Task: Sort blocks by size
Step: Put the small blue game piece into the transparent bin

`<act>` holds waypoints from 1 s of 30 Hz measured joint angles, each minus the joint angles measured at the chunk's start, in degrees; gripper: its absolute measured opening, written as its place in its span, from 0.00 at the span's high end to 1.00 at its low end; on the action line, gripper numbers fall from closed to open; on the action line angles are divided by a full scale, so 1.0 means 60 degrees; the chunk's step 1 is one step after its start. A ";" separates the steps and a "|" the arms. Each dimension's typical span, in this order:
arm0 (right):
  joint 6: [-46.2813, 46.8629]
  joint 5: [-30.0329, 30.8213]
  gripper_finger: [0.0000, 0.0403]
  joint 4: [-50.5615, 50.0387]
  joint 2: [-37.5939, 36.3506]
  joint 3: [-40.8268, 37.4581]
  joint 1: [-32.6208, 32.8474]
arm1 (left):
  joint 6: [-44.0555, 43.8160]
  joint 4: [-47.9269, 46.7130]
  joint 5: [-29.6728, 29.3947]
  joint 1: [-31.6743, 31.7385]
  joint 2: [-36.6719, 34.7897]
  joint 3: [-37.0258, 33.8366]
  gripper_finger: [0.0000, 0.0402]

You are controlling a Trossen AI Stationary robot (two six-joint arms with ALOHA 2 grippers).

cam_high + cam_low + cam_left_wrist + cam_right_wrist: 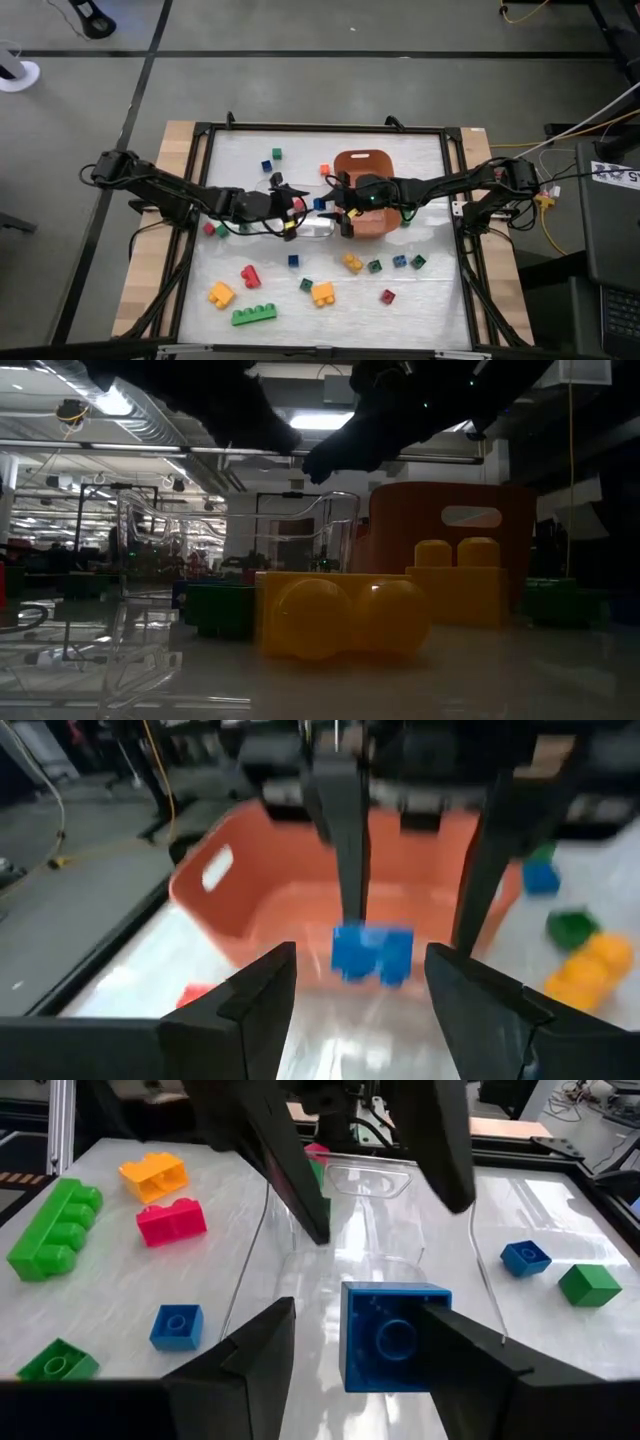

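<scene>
A small blue block [392, 1335] shows between the two grippers, over the clear tray [372, 1230]. It is tipped so that its hollow underside faces the right wrist camera. It is held up in the air between my right gripper's fingers. My right gripper [338, 208] stands part open around it, over the orange bin's left edge. My left gripper [296, 212] is part open over the tray's middle. In the left wrist view the blue block [370, 952] sits at the right gripper's fingertips [348, 850]. Other blocks lie scattered on the table.
Near the front edge lie a long green block [254, 314], yellow blocks [221, 294] [322, 293] and a red block [250, 275]. A row of small blocks [399, 261] lies front right. Green [276, 154] and orange [325, 169] blocks sit at the back. A black frame [200, 180] rims the table.
</scene>
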 joint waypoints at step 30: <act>-0.0011 -0.0004 0.51 -0.0180 0.0007 0.0004 -0.0004 | -0.0481 -0.0981 0.0458 0.0571 0.0904 0.0014 0.48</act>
